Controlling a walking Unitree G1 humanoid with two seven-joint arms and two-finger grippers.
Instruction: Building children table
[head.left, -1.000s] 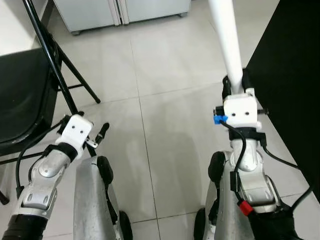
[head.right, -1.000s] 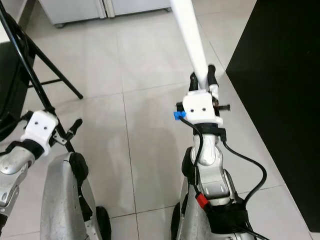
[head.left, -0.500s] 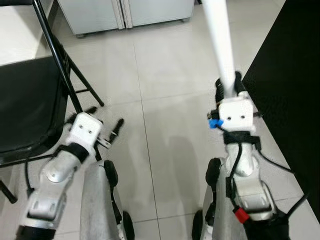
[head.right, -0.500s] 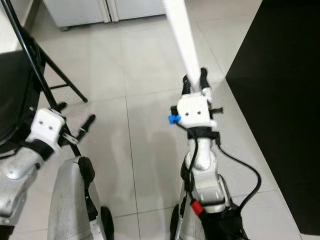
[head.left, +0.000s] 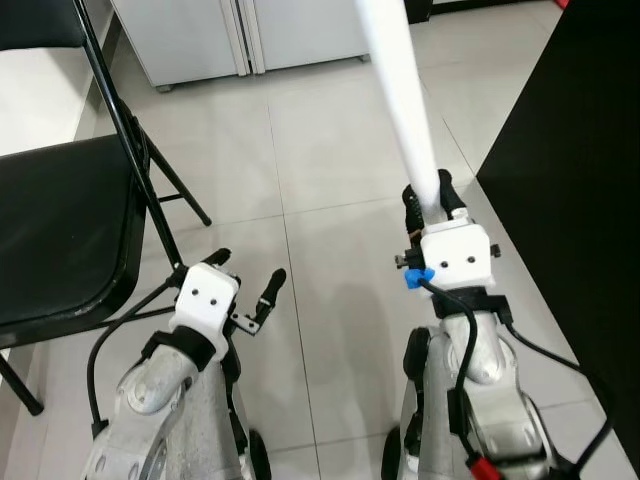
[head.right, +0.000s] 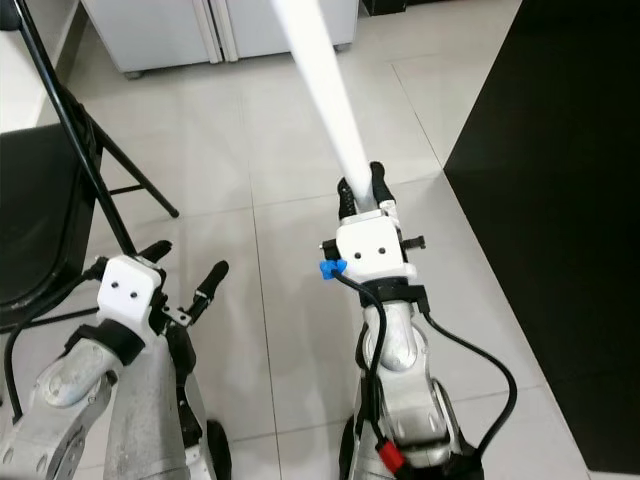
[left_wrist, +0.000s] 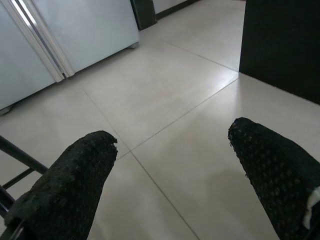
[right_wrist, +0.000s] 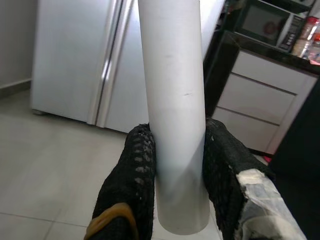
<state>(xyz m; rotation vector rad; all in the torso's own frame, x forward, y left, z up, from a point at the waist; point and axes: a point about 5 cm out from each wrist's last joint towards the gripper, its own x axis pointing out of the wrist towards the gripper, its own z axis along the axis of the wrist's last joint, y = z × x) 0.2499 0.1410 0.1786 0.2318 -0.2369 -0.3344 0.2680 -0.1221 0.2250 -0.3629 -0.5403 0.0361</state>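
Clamping a white table leg, right gripper upright.

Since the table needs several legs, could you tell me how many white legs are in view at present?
1. The white leg is clamped upright in the right end effector, over the tiled floor. The left end effector is open and empty. Others may lie beyond the frame.

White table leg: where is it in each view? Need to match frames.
Left eye: table leg runs from top centre down to the right gripper, right of centre.
Right eye: leg runs from the top edge down to the gripper, near centre.
Right wrist: leg stands clamped between the two fingers.
Left wrist: not in it.
Shared landmark: grey fridge.
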